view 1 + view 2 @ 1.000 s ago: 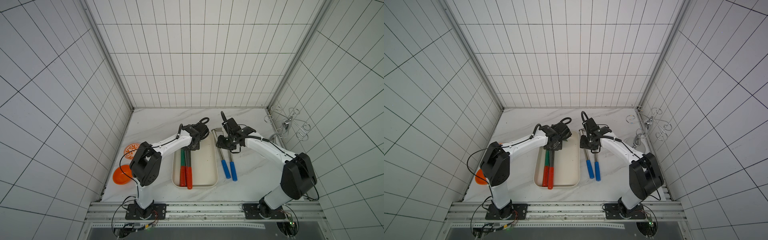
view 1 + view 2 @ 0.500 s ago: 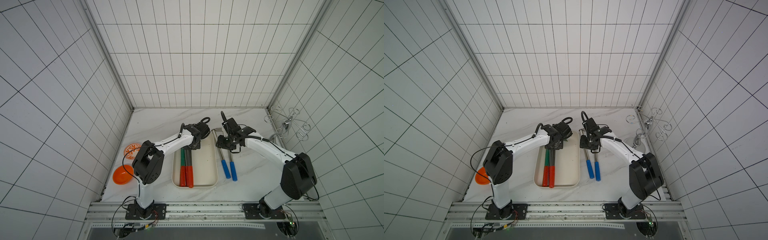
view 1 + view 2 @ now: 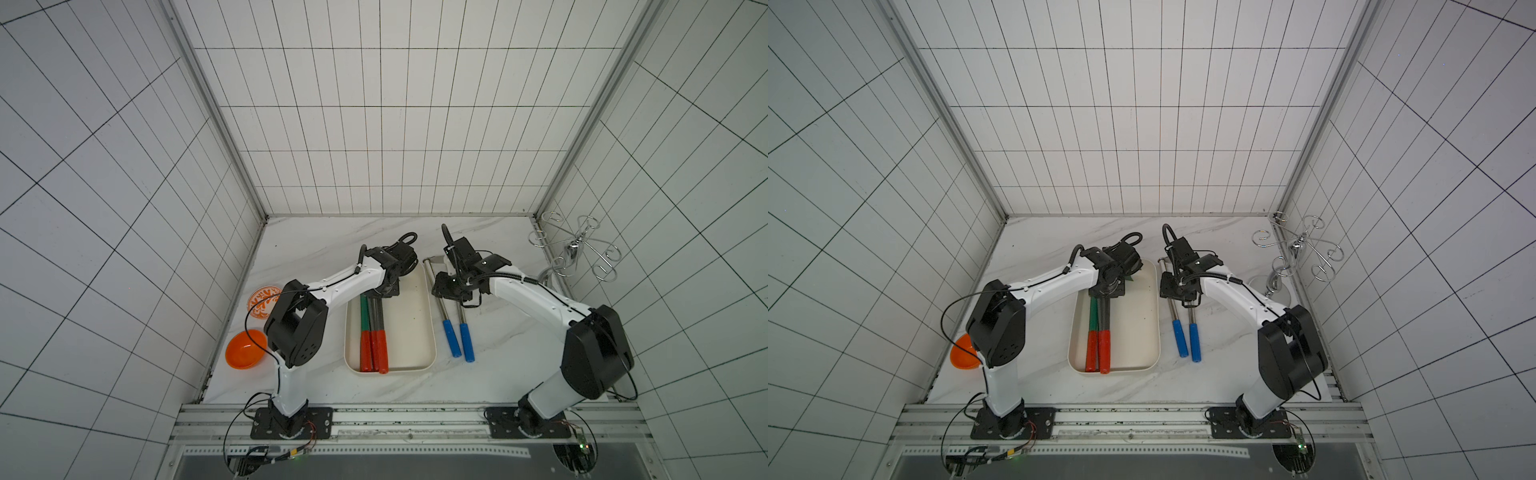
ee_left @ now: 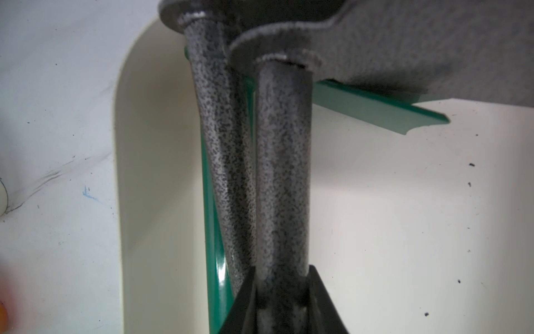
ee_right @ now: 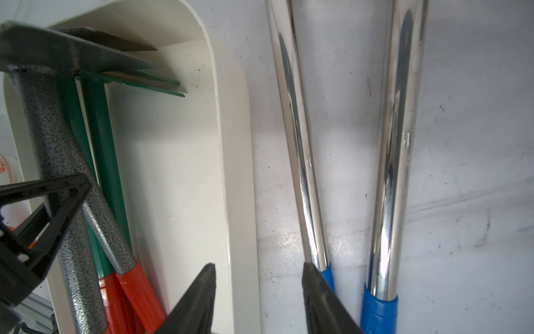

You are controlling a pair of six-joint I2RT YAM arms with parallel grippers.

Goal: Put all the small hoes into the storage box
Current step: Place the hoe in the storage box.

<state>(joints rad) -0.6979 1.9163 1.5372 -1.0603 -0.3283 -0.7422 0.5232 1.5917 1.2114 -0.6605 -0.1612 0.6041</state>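
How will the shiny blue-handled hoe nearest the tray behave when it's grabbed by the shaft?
The blue-handled hoe has a round, polished shaft, so it may slip or twist in a pinch. It looks like rigid metal tube, so it should lift stiffly, perhaps tipping toward its head.

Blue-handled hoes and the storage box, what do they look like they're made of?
Blue-handled hoes: shafts look like polished chromed metal, mirror-bright with reflections; blue grips matte, probably plastic or rubber. Storage box: likely moulded plastic, smooth cream walls, rounded corners, soft sheen.
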